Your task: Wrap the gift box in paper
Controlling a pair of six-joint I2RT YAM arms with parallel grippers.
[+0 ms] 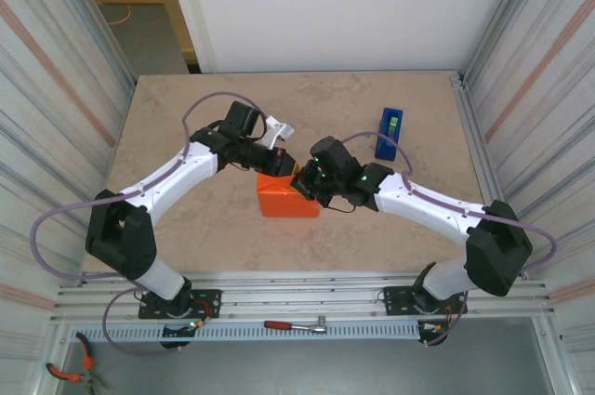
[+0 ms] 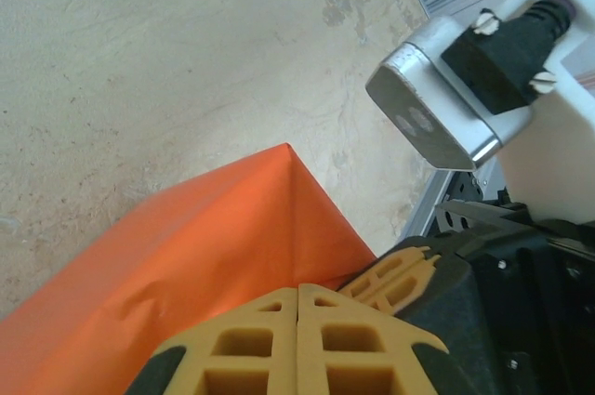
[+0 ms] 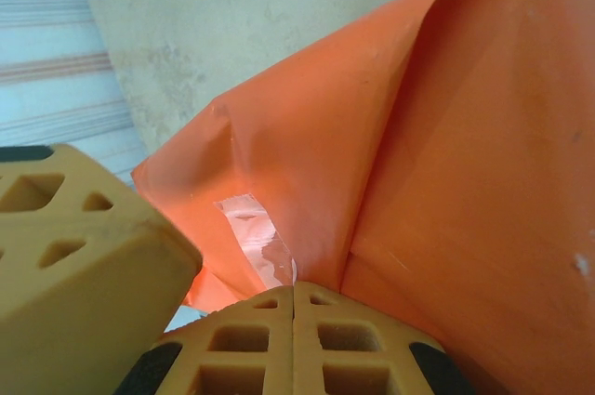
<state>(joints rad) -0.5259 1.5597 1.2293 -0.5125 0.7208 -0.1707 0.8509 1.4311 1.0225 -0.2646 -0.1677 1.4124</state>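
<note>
Yellow pads of the left gripper (image 2: pixel 297 313) sit closest to its wrist cam: clamped pad to pad, nothing seen betw. them, tips resting on the orange paper (image 2: pixel 186 256). Right gripper (image 3: pixel 294 309) is likewise pressed closed, tips at a fold in the paper; whether either nips a layer, cannot tell.

Top cam: paper forms a boxy parcel mid-table (image 1: pixel 186 98), w/ both grippers meeting at its far right edge, just beside each other. Gift box is hidden under the wrap.

Left wrist cam: one sharp creased corner of the parcel, and a yellow finger of the right gripper alongside.

Right wrist cam: a raised, loose flap and a strip of clear tape (image 3: pixel 256 232) stuck on the paper.

Top cam also picks up a blue tape dispenser (image 1: pixel 390 133), upright, well apart at far right.
</note>
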